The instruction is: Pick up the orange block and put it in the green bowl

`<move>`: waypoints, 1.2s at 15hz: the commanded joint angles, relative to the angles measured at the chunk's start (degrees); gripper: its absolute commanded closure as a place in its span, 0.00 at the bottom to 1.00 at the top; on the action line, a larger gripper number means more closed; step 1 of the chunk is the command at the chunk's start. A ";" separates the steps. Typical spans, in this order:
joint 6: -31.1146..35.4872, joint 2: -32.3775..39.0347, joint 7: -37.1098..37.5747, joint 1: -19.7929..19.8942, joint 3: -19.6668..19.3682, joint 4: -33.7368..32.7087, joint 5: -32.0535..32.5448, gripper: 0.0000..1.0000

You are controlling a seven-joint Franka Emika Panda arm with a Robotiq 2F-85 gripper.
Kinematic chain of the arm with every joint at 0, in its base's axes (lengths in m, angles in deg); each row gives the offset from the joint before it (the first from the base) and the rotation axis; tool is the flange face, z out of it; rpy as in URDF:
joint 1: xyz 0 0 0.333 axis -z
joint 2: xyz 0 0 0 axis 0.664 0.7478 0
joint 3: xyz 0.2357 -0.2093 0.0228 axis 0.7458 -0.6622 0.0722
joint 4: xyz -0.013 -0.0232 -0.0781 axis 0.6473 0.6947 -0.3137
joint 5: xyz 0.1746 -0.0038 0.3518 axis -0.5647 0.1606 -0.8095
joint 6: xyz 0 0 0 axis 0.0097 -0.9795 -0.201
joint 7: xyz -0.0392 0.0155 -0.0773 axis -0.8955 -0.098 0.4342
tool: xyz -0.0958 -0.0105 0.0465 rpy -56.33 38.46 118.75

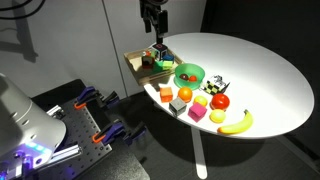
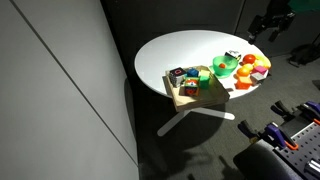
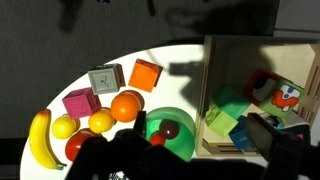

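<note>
Fingers (image 3: pixel 285 145) of the gripper (image 1: pixel 153 32) hung spread and empty, high over the table edge beside the wooden tray (image 1: pixel 134 60), well apart from the target. Next out sat the green bowl (image 1: pixel 188 73), and beyond it the orange block (image 1: pixel 166 94) near the edge, just beside the orange fruit (image 1: pixel 183 95). A descent aimed slightly off would likely have closed on the fruit or nudged the block over the edge

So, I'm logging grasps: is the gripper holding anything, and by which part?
Nothing: the gripper hangs open and empty; the orange block lies on the table.
</note>
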 commanded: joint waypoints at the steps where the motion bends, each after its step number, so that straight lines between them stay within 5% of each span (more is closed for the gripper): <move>1: 2.08 4.30 -0.38 1.26 -0.52 -1.06 0.83 0.00; 12: 2.11 5.06 -0.02 0.97 -0.48 -0.09 0.03 0.00; 18: 6.69 14.48 3.26 3.49 -2.35 -1.83 5.19 0.00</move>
